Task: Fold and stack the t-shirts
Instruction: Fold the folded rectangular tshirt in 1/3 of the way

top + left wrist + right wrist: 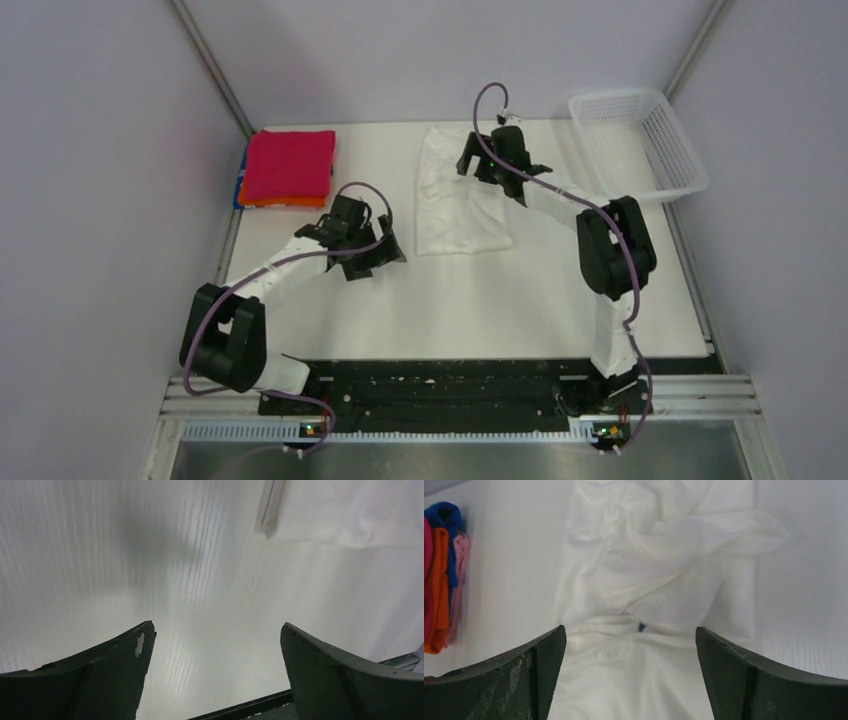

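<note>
While the left gripper hangs with jaws apart over bare table, near the white t-shirt's near-left corner, the right gripper, also spread and holding nothing, hovers over its rumpled far half. I'd pinch the far corners squarely, then draw them toward the near hem. Free table lies nearer; the folded stack sits far left, the basket far right.

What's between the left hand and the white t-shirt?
Only bare white table: the left wrist view shows it running from the left hand to the white t-shirt; top view agrees.
</note>
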Robot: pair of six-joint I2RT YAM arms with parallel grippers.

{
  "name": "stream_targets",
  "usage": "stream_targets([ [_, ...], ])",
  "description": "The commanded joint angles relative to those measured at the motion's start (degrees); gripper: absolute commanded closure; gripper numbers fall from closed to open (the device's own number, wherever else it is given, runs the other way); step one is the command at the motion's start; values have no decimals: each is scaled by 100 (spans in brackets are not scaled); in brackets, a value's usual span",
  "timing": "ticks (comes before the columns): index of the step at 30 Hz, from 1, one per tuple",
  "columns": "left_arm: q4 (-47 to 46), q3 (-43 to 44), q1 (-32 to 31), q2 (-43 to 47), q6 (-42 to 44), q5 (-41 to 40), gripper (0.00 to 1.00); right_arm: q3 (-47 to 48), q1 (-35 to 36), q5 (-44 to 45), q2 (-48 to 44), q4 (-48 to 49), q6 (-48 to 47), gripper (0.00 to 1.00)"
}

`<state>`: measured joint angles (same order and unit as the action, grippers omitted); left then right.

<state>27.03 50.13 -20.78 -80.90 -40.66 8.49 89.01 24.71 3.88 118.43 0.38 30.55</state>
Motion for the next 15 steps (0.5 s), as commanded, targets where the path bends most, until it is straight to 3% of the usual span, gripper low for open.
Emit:
stream_targets([
  [1, -557, 93, -24, -198, -110, 321, 1, -944, -53, 179, -1115, -179, -76, 1],
  [8, -903, 717, -211, -1201, -206, 598, 5, -2763, -401, -425, -2304, -163, 204, 1],
  [13, -1178, 1100, -315, -1835, -451, 611, 24, -3209, -401, -1118, -2576, 218, 40, 1],
  [15, -1254, 1177, -341, -2062, -569, 581, 36, -3218, -387, -1423, -2542, 507, 33, 1],
])
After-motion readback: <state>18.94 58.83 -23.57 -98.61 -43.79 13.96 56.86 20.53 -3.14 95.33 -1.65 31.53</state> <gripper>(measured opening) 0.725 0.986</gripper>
